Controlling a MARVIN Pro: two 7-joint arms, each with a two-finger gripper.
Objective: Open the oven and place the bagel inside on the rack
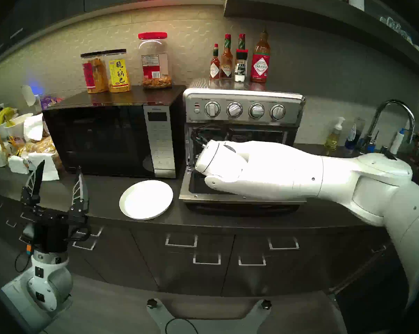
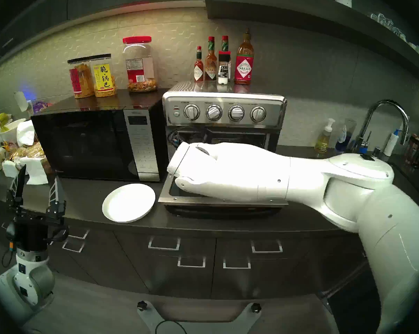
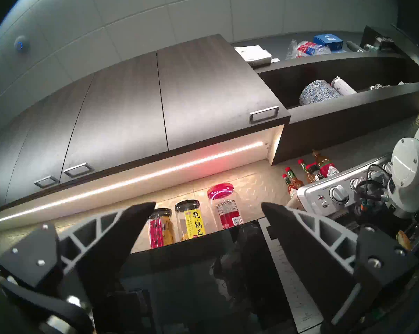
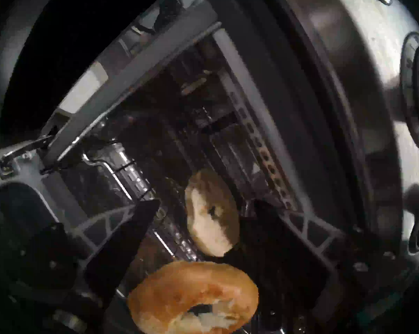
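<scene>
The boxy stainless-steel oven (image 1: 243,102) with four round knobs stands right of the glossy black microwave (image 1: 102,138), its glass-windowed door (image 1: 239,199) folded flat onto the dark counter (image 1: 102,193). Inside, on the thin wire rack (image 4: 121,179), lie the two bagel (image 4: 194,295) rings – the near one golden and crusty, the far one tilted, showing its pale cut face. The right pincer (image 4: 206,203) is released, its black ribbed fingers spread either side. The left pincer (image 1: 56,179) – released too – points up near a round white plate (image 1: 145,199).

L jaws (image 1: 55,179) apart; R arm (image 1: 275,169) extended.
</scene>
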